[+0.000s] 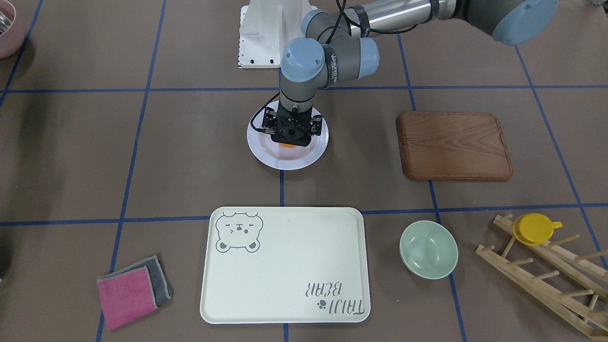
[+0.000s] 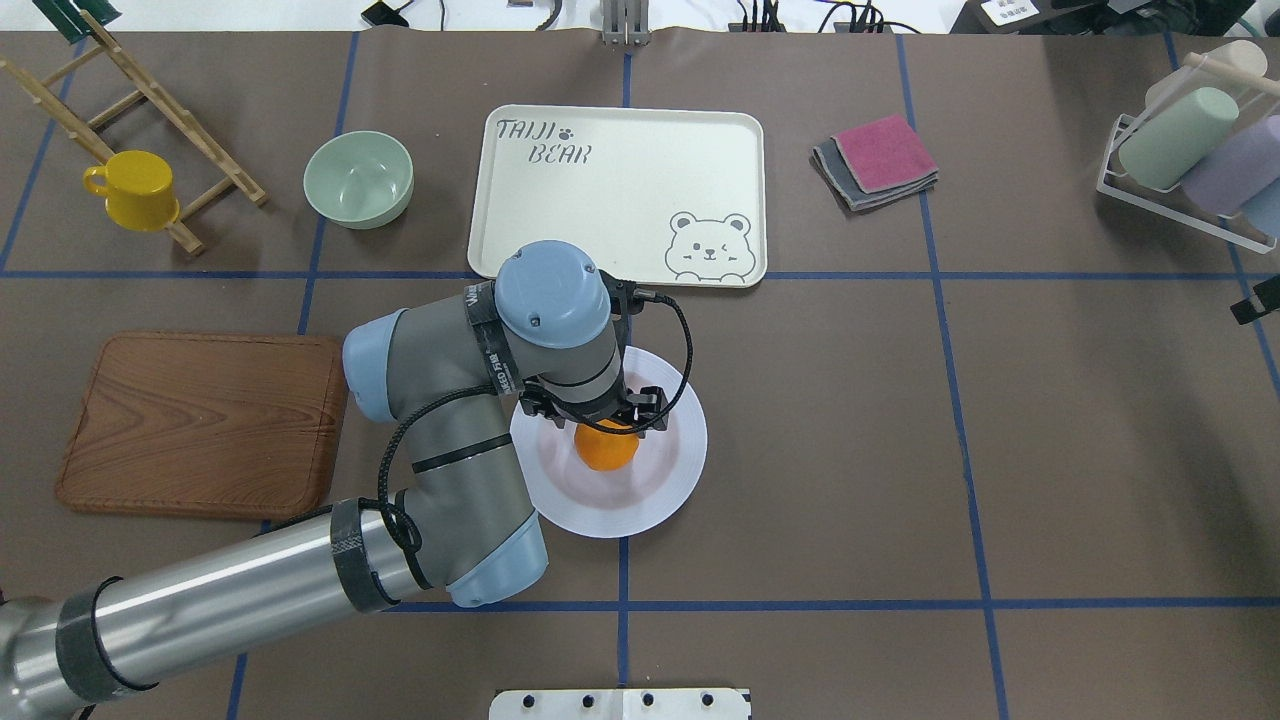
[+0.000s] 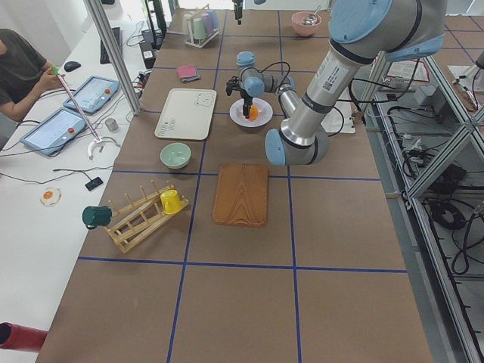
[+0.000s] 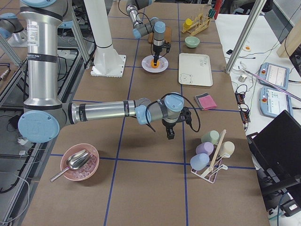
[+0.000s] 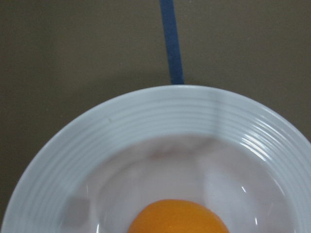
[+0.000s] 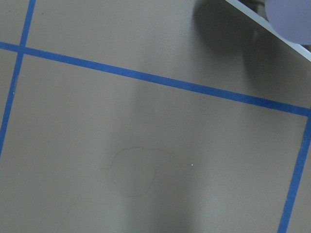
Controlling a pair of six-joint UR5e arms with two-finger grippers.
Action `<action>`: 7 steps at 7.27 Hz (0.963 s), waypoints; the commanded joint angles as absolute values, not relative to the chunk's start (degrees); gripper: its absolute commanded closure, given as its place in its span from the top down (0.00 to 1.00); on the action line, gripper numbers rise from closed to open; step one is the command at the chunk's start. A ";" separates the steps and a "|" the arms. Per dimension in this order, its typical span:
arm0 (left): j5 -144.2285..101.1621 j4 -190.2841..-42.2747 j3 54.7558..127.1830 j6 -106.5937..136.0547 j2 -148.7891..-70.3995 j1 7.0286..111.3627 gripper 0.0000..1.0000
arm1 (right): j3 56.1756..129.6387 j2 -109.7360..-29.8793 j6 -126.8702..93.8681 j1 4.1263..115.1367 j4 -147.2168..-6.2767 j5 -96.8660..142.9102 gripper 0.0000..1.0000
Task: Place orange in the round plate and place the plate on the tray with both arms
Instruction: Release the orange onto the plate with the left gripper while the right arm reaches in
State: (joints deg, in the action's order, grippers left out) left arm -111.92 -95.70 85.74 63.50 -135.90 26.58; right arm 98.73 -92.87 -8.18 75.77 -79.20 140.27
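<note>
The orange (image 2: pixel 606 450) sits at the sunken centre of the round plate (image 2: pixel 660 500), mid-table. My left gripper (image 2: pixel 600 420) hangs straight down over the orange, right at it. The wrist hides the fingers, so I cannot tell whether they grip it. The left wrist view shows the orange's top (image 5: pixel 177 217) and the plate's ribbed rim (image 5: pixel 146 109). The tray (image 2: pixel 600 210) lies bare just beyond the plate. My right gripper (image 4: pixel 169 135) hovers over bare table far to the right, near the cup rack. Only a sliver of it (image 2: pixel 1255 300) shows overhead, but it is open.
A wooden board (image 2: pixel 205 420) lies left of the plate. A pale-green bowl (image 2: pixel 358 178) and a wooden rack with a yellow cup (image 2: pixel 135 190) sit far left. Folded cloths (image 2: pixel 875 160) lie right of the tray, and a cup rack (image 2: pixel 1185 150) stands far right.
</note>
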 commanded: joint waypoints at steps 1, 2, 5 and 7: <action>-112.15 -95.02 91.89 63.54 -133.17 27.24 0.99 | 102.19 -92.64 -14.72 72.71 -78.67 140.45 1.00; -112.58 -95.01 96.81 63.20 -129.24 28.46 0.99 | 102.56 -90.98 -21.03 70.25 -74.57 140.36 1.00; -112.85 -95.27 104.58 55.34 -119.91 32.94 0.99 | 102.30 -85.96 -55.52 59.18 -55.09 137.05 0.99; -116.43 -95.62 104.59 48.20 -116.29 37.76 0.99 | 102.30 -85.96 -70.24 51.28 -44.69 129.69 0.99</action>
